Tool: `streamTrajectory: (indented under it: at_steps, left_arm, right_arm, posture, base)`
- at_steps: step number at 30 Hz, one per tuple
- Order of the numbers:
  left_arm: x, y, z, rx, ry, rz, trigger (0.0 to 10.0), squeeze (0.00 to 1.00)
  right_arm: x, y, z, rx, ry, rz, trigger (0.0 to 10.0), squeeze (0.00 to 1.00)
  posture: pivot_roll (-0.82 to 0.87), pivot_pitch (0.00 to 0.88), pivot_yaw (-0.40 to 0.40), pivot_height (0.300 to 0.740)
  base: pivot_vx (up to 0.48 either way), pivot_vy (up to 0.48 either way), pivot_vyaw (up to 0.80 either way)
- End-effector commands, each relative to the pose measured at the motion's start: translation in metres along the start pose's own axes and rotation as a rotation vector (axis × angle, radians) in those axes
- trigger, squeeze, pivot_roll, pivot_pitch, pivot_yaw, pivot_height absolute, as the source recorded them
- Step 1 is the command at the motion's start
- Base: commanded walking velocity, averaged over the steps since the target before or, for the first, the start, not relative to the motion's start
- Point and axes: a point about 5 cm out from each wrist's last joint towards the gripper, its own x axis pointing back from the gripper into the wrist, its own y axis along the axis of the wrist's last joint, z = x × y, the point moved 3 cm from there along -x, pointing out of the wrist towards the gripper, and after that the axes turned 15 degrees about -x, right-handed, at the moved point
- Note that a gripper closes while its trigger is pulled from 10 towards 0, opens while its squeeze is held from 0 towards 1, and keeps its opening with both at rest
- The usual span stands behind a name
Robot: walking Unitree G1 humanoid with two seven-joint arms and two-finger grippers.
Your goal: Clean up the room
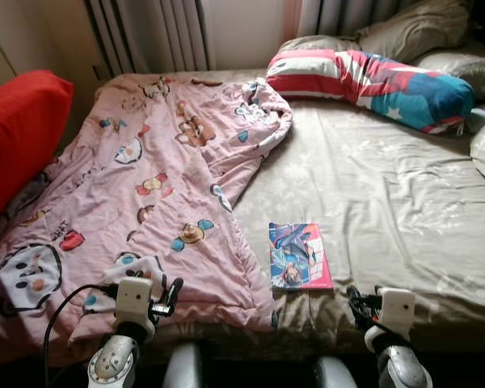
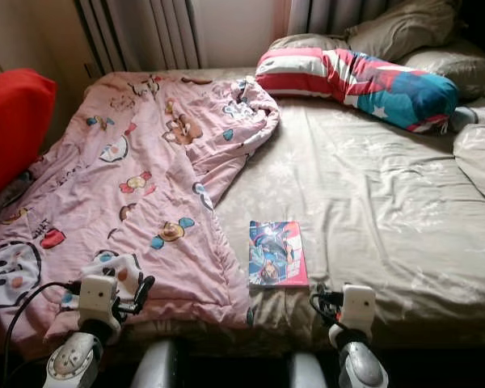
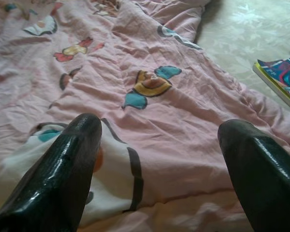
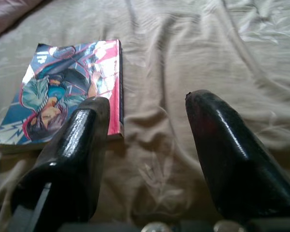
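- Left eye view: beige bed sheet (image 1: 372, 186) across the right and centre of the frame; pink cartoon-print blanket (image 1: 145, 194) spread over the left half, its upper right corner folded back toward the frame's top centre.
- Colourful comic book (image 1: 300, 255) flat on the sheet at lower centre, just beside the blanket's right edge.
- Red, white and blue bolster pillow (image 1: 372, 81) lying across the upper right, with grey pillows (image 1: 412, 28) behind it at the top edge.
- Red cushion (image 1: 20, 129) at the left edge; curtains (image 1: 158, 32) along the top.
- Left gripper (image 1: 168, 297) at lower left, over the blanket's near edge; right gripper (image 1: 358, 305) at lower right, over the sheet just right of and below the book.
- Left wrist view: two black fingers (image 3: 63, 169) spread wide apart, nothing between them, hovering above the pink blanket; corner of the book at the right edge.
- Right wrist view: fingers (image 4: 72, 159) likewise parted and empty, above the beige sheet; one finger overlapping the book's near corner in the frame, contact impossible to tell.
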Motion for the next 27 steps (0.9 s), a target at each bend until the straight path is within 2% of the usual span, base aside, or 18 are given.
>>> streamTrajectory:
  at_steps: [1, 13, 17, 27]
  left_arm:
    - [0.0, 0.001, 0.004, -0.005, 0.004, -0.001, 10.0, 0.0]
    - [-0.003, 0.003, 0.004, 0.002, 0.007, -0.002, 10.0, 0.0]
    - [-0.003, 0.003, 0.005, -0.001, 0.008, -0.004, 10.0, 0.0]
    - [-0.004, 0.004, 0.006, -0.003, 0.009, -0.005, 10.0, 0.0]
  right_arm:
    - [0.0, -0.003, 0.002, -0.008, 0.003, 0.006, 10.0, 0.0]
    - [-0.002, -0.001, 0.01, 0.017, 0.047, -0.002, 10.0, 0.0]
    - [-0.002, -0.002, 0.011, 0.02, 0.054, -0.002, 10.0, 0.0]
    - [-0.003, -0.002, 0.012, -0.002, 0.051, -0.003, 10.0, 0.0]
  posture:
    - [-0.06, 0.062, 0.057, 0.576]
    - [-0.05, 0.062, 0.052, 0.576]
    - [-0.05, 0.064, 0.054, 0.576]
    - [-0.05, 0.06, 0.056, 0.576]
  base:
    - [0.0, 0.0, 0.0]
    - [0.0, 0.0, 0.0]
    - [0.0, 0.0, 0.42]
    - [0.0, 0.0, 0.0]
